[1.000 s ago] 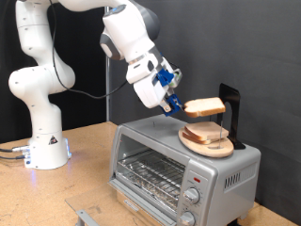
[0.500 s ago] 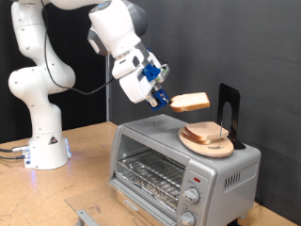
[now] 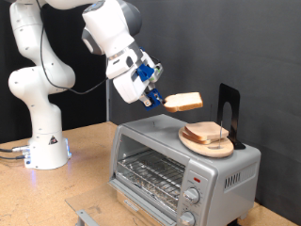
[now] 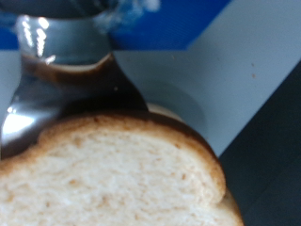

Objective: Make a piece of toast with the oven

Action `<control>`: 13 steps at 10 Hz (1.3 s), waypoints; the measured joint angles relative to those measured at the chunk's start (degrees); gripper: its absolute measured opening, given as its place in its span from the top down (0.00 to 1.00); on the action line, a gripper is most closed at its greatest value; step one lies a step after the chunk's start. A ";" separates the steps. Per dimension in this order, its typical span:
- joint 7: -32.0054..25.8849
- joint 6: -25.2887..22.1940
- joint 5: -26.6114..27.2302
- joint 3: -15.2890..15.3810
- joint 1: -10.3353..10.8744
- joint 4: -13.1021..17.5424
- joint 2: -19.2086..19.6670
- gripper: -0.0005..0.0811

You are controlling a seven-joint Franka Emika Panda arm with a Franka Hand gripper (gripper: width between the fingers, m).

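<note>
the piece of toast [image 3: 183, 102] hangs in the air above the top of the oven [image 3: 179, 160], clamped by one edge in the gripper [image 3: 157, 99], which is closed on it. compared with half a second ago the slice has drifted a little toward the exterior view's left and slightly up, and the arm has pulled back the same way; a second ago the slice was just over the round wooden plate [image 3: 209, 144], and now it sits clear of it, up and to the left.

on the oven's roof, toward the exterior view's right, the plate carries the stacked slices [image 3: 208, 134], with a dark upright stand [image 3: 229, 115] just behind them. the oven's glass door is open, folded down, the wire rack [image 3: 150, 175] shows inside, and the round knobs [image 3: 194, 195] run down the right front panel. nothing lies between the held slice and the oven top below it. the white arm's base [image 3: 45, 151] stands on the wooden table [image 3: 85, 179] at the exterior view's left, with a grey cable [image 3: 11, 151] trailing off beside it.

the wrist view is filled with the pale crumb and brown crust of the piece of toast [image 4: 122, 179], very close and soft in focus, with one dark shiny finger [image 4: 56, 75] pressed against it; the grey top of the oven shows behind them, but the plate and the table are not visible there.
</note>
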 joint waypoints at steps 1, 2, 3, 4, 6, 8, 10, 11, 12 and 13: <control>-0.30 -0.97 -0.72 -0.83 -0.65 -1.01 -1.15 0.41; -0.58 -2.46 -1.52 -1.81 -1.62 -1.95 -2.58 0.41; -1.30 -4.11 -2.43 -2.97 -2.60 -2.80 -4.13 0.41; -2.38 -5.56 -3.13 -4.17 -3.52 -3.61 -5.72 0.41; -3.67 -7.42 -4.51 -6.10 -5.27 -5.14 -8.70 0.41; -4.04 -8.78 -6.32 -7.16 -6.96 -6.38 -10.78 0.41; -4.04 -9.08 -6.82 -7.23 -7.47 -6.92 -11.31 0.41; -4.39 -9.08 -6.69 -7.23 -7.42 -7.06 -11.26 0.41; -4.50 -9.08 -6.70 -7.28 -7.49 -7.45 -11.13 0.41; -4.52 -8.76 -6.90 -7.45 -7.75 -7.93 -10.71 0.41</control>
